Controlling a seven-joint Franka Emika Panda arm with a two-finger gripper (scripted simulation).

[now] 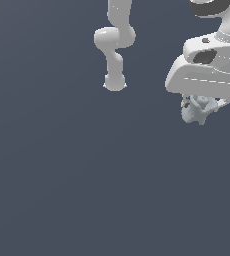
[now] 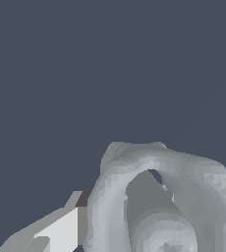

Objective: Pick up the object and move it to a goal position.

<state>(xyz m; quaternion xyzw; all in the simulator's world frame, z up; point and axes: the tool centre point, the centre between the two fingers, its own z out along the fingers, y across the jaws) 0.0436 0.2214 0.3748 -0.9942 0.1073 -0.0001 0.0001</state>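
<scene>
Exterior view: the object [image 1: 198, 110], a knobbly pale bluish-grey lump, hung directly beneath the white gripper [image 1: 201, 102] at the exterior view's upper right, with the arm's base [image 1: 114, 82] well apart toward the upper centre. Wrist view: the object [image 2: 159, 202] filled the near field, one finger [image 2: 61, 229] pressed against its side, the gripper closed on it.

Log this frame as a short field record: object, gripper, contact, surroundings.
object: lumpy pale bluish-grey item, directly under the gripper's white bar
gripper: gripper at the exterior view's upper right; one finger shows beside the object in the wrist view
contact: finger appears to touch the object; grip cannot be confirmed
surroundings: plain dark grey background, arm base further back
</scene>
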